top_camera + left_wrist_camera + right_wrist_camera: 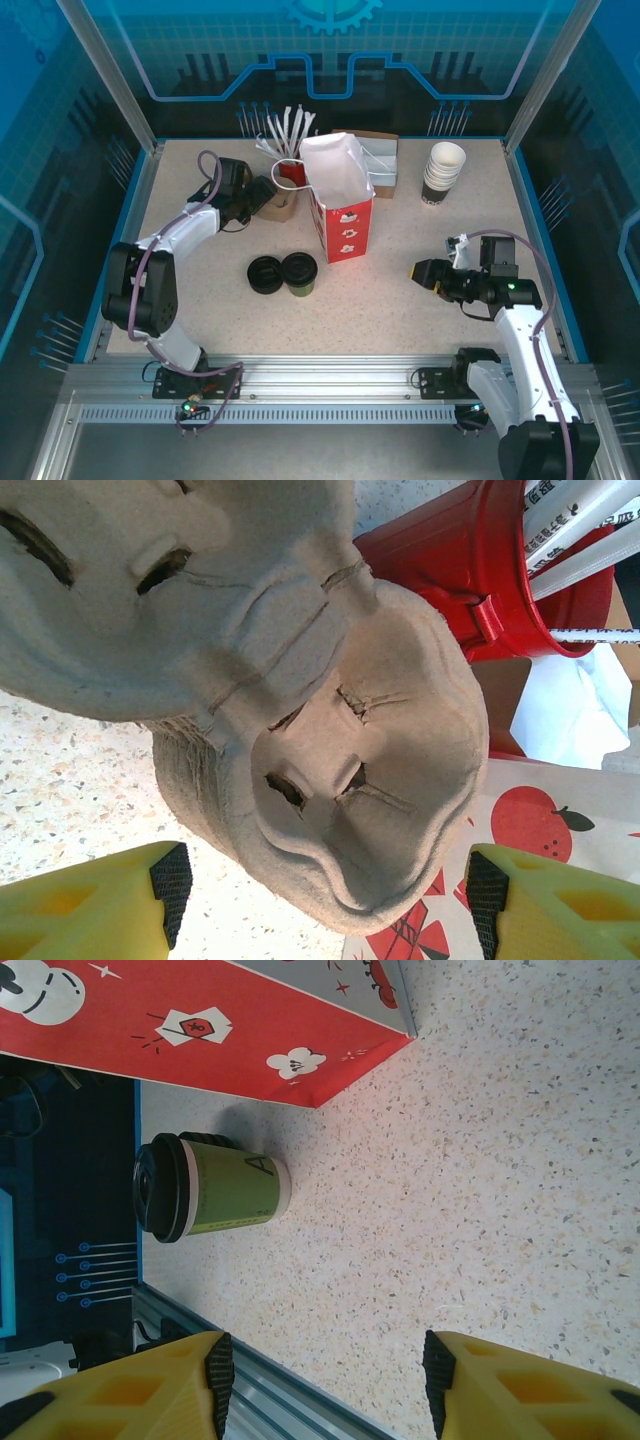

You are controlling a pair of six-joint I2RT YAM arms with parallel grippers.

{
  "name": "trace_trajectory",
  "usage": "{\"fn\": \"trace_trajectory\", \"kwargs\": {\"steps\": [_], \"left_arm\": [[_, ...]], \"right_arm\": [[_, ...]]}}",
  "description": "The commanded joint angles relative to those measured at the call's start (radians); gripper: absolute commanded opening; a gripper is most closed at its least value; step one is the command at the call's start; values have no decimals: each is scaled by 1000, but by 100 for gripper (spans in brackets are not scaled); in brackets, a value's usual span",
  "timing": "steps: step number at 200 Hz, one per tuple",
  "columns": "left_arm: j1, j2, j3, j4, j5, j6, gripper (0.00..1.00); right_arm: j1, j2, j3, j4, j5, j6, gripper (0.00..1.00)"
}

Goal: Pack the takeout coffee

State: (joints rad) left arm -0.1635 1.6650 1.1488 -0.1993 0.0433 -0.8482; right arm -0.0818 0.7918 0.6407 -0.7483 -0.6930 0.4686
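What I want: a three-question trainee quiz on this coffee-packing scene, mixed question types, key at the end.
1. True or false: the takeout coffee already stands inside the red paper bag.
2. What lies straight ahead of the left gripper? A) pulp cup carrier B) plate C) sandwich
3. Fill in: the jaws of the right gripper stand ___, with nothing between them.
Key: 1 false, it stands on the table beside the stack of black lids; 2 A; 3 open.

One takeout coffee [299, 274], one red bag [340, 225]
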Motion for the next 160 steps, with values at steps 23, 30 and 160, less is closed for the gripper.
{"fn": "trace_trajectory", "kwargs": {"steps": [23,30,160], "left_arm": [[16,25,38,29,35,-12,73],[16,27,38,30,38,-13,73],[18,27,30,90,62,-50,70]], "right_arm": [[-24,5,-1,-14,-37,-18,56],[-23,5,-1,-15,-36,-19,56],[-36,11,-6,-9,-48,-23,55]]}}
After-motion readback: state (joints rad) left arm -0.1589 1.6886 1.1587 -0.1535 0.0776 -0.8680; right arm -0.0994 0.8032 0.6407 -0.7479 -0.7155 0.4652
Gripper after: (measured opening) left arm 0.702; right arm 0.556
